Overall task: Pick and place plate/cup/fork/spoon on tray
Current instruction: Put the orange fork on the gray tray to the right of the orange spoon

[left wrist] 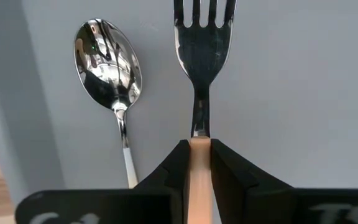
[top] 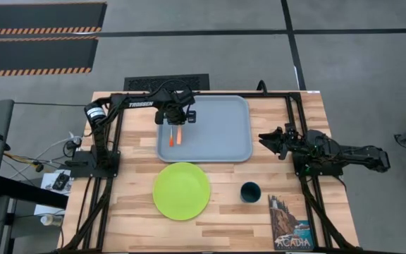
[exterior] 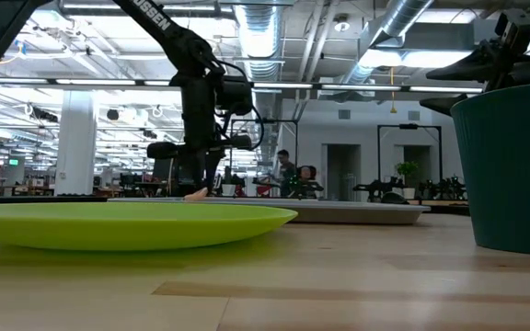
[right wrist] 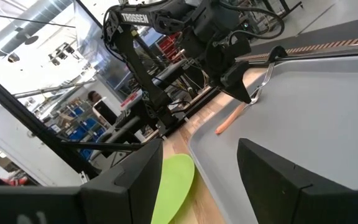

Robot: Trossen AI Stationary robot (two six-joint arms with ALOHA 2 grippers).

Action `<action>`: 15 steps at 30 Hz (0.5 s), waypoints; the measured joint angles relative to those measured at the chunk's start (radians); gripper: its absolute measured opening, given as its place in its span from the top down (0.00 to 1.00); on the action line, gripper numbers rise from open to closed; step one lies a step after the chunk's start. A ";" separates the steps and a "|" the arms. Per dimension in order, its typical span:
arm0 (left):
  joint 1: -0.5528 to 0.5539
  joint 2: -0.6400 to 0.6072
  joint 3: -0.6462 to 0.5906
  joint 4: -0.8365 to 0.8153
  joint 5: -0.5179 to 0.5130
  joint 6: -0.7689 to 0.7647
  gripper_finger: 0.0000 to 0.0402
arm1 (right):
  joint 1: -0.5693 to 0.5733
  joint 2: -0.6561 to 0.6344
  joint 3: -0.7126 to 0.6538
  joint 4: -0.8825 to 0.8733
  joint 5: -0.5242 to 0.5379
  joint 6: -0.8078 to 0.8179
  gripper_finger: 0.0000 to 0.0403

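Note:
The pale blue-grey tray [top: 220,137] lies at the table's far middle. The spoon [left wrist: 107,62] lies flat on the tray's left part. My left gripper [top: 178,121] stands over it, shut on the fork [left wrist: 202,37], right beside the spoon. The lime-green plate [top: 182,190] and the dark teal cup [top: 250,191] rest on the table near the tray's near edge. My right gripper [top: 270,139] is open and empty just off the tray's right rim. My left gripper pinches the fork's orange handle [left wrist: 199,163] between its two fingers, at the end next to the metal neck. The fingers [left wrist: 229,177] come from above and stand on either side of the handle. The right wrist view shows the fork tilted, its pronged head [right wrist: 268,65] raised and the handle's free end [right wrist: 225,124] low at the tray.
A colourful picture book [top: 291,222] lies at the table's near right corner. Bare wood lies between the plate and the left arm's frame. The right half of the tray [top: 231,120] holds nothing.

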 joint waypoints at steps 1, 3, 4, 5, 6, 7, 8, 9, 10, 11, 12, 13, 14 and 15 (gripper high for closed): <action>-0.001 0.000 0.000 0.000 -0.006 0.002 0.91 | 0.000 0.000 0.000 0.000 0.000 0.000 0.42; -0.002 0.000 0.000 0.000 -0.003 0.002 0.91 | 0.000 0.000 0.000 0.000 0.000 0.000 0.42; -0.002 0.000 0.000 0.000 0.005 -0.002 0.91 | 0.000 0.000 0.000 0.000 0.000 0.000 0.42; -0.002 0.000 0.000 0.000 0.013 -0.003 0.91 | 0.000 0.000 0.000 0.000 0.000 0.000 0.42; -0.004 0.000 0.000 0.000 0.013 -0.005 0.91 | 0.000 0.000 0.000 0.000 0.000 0.000 0.42; -0.006 0.000 0.000 0.001 0.009 -0.009 0.91 | 0.000 0.000 0.000 0.000 0.000 0.000 0.42; -0.007 0.000 0.000 0.003 0.002 -0.011 0.91 | 0.000 0.000 0.000 0.000 0.000 0.000 0.42; -0.008 0.000 0.000 0.005 -0.007 -0.010 0.91 | 0.000 0.000 0.000 0.000 0.000 0.000 0.42; -0.008 0.000 0.000 0.002 -0.009 -0.007 0.91 | 0.000 0.000 0.000 0.000 0.000 0.000 0.42; -0.008 0.000 0.000 -0.004 -0.009 -0.006 0.91 | 0.000 0.000 0.000 0.000 0.000 0.000 0.42; -0.008 0.000 0.000 -0.009 -0.009 -0.007 0.91 | 0.000 0.000 0.000 0.000 0.000 0.000 0.42; -0.008 0.000 -0.001 -0.007 -0.009 -0.007 0.91 | 0.000 0.000 0.000 0.000 0.000 0.000 0.42; -0.008 0.000 -0.001 -0.001 -0.010 -0.008 0.91 | 0.000 0.000 0.000 0.000 0.000 0.000 0.42; -0.008 0.000 -0.001 0.005 -0.011 -0.008 0.91 | 0.000 0.000 0.000 0.000 0.000 0.000 0.42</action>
